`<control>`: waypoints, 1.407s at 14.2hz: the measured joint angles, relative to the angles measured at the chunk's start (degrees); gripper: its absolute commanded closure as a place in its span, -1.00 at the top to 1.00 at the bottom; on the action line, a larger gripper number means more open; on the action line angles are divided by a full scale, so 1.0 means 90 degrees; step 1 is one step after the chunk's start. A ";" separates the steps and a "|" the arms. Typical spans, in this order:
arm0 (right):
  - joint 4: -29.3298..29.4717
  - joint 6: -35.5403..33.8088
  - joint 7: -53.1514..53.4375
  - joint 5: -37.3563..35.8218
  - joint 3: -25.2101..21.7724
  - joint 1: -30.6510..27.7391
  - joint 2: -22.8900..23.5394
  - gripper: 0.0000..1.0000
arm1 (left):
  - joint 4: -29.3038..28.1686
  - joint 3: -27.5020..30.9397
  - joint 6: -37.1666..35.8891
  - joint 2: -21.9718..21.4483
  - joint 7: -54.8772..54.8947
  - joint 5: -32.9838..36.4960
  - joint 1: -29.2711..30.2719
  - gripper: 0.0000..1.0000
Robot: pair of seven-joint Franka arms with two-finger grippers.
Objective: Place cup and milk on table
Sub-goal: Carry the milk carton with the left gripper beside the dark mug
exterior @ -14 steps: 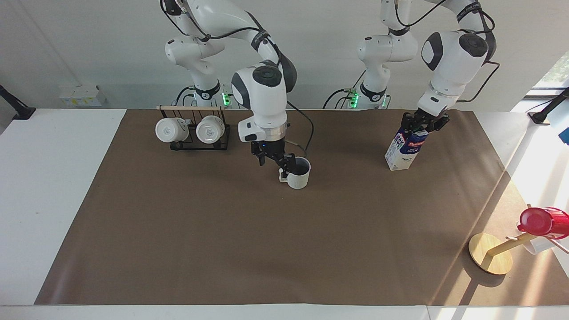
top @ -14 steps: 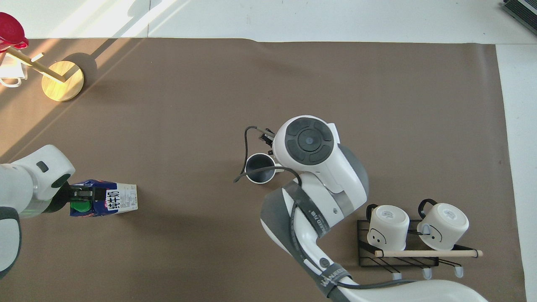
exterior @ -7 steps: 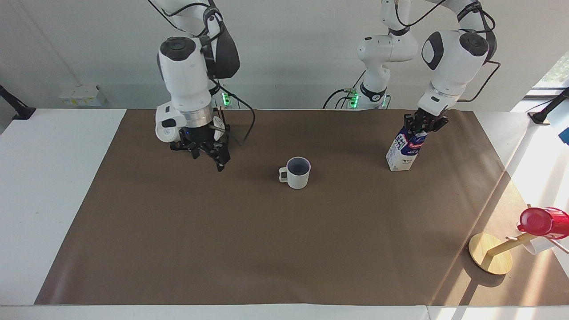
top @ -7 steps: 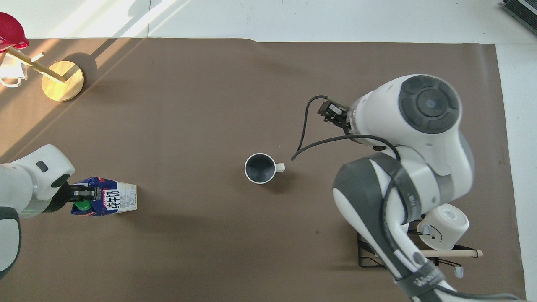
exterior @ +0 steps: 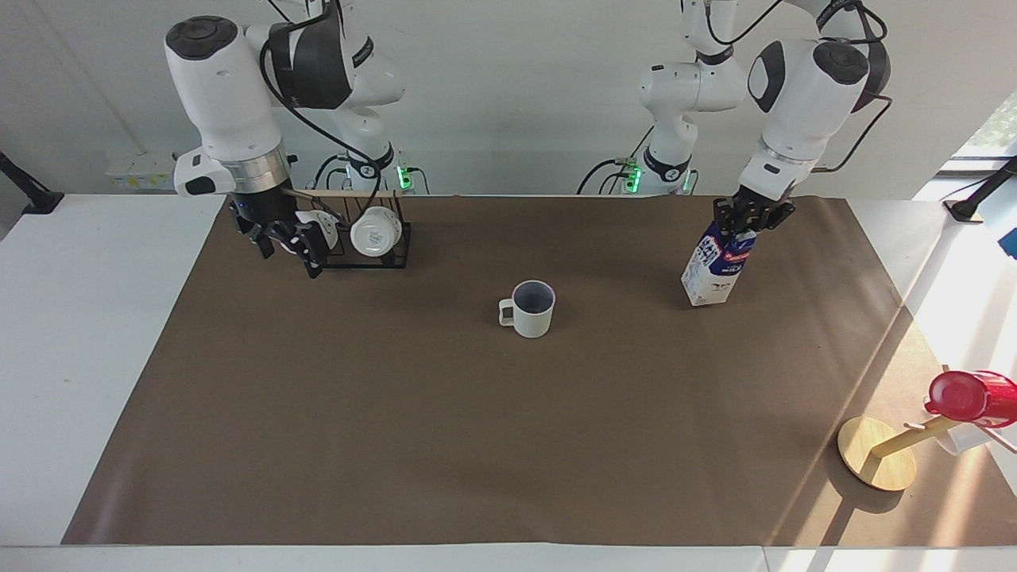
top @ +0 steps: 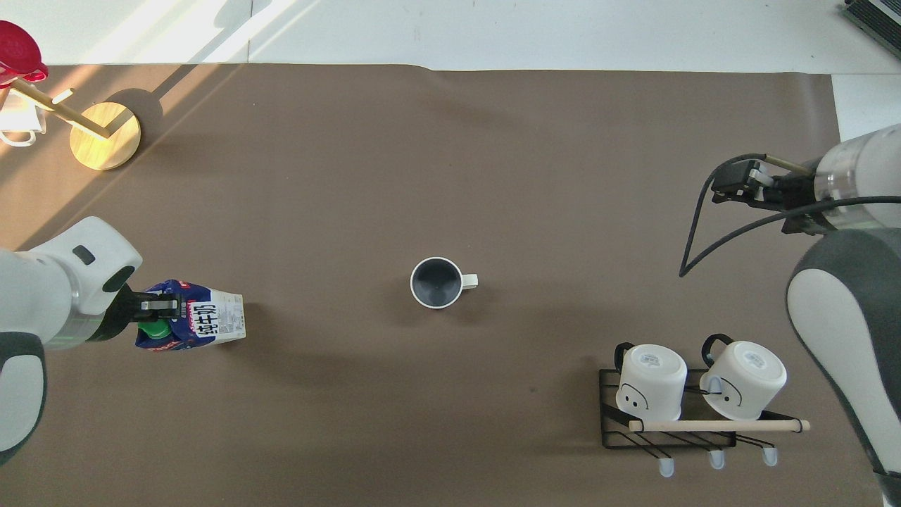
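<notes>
Spanning your view, the brown-topped counter (exterior: 397, 445) carries everything. Your left gripper (exterior: 744, 216) is clenched on the top of the tilted milk carton (exterior: 715, 270), whose base is just off the counter. Your right gripper (exterior: 286, 238) hangs released by the mug rack (exterior: 361, 238). Your cup (exterior: 532, 308) stands upright mid-counter, untouched.

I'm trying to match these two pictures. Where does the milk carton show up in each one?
Facing view: the milk is toward the right of the picture, its top gripped by the left hand.
Overhead view: the milk is at the left edge, below the middle.
Shared landmark: the cup stands upright near the middle of the table in both views.
</notes>
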 measured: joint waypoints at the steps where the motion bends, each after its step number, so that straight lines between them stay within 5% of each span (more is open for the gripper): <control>1: 0.0001 -0.0047 -0.0245 0.0000 0.0000 -0.0028 -0.0074 1.00 | 0.0070 -0.0008 -0.0014 0.0046 -0.0307 0.0000 -0.0221 -0.31; 9: 0.0803 -0.1268 -0.0934 -0.0007 -0.0019 -0.0036 -0.0174 1.00 | 0.0839 -0.0052 0.0166 0.0776 -0.2174 -0.0001 -0.1734 -0.31; 20: 0.1041 -0.1717 -0.1443 -0.0002 -0.0016 -0.0034 -0.0161 1.00 | 0.0936 -0.0050 0.0881 0.1457 -0.2899 -0.0001 -0.2193 -0.27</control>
